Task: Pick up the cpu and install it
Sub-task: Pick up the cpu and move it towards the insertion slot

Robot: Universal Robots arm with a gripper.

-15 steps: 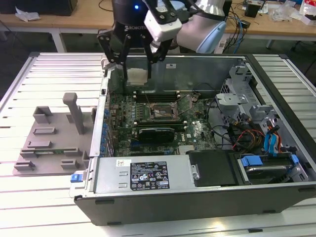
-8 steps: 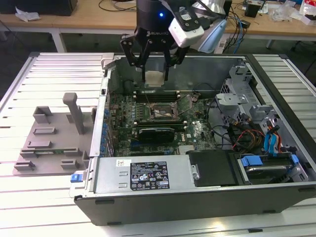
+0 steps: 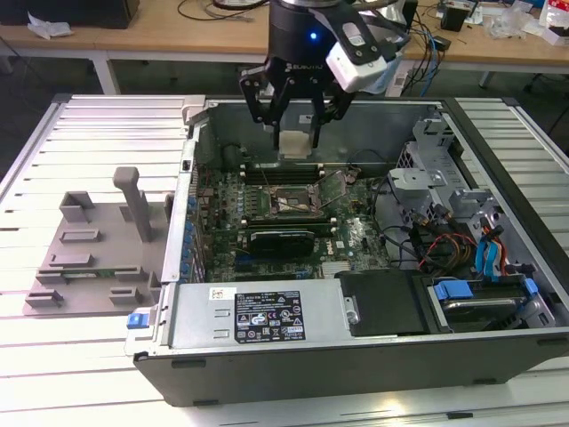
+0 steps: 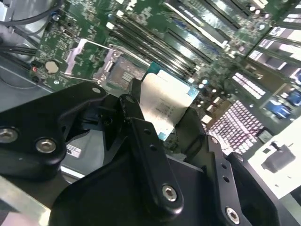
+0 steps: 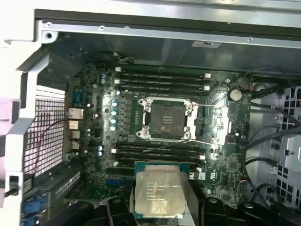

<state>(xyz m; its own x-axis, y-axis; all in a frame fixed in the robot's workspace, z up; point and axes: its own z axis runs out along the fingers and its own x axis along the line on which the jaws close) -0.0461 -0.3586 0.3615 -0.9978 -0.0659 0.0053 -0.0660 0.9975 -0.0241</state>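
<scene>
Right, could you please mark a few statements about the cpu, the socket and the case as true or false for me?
1. The gripper is shut on the cpu. True.
2. The cpu sits in the socket. False: the socket is empty, and the cpu is held above the motherboard.
3. The computer case is open. True.
4. The grey fixture lies to the exterior view's right of the computer case. False: it lies to its left.
</scene>
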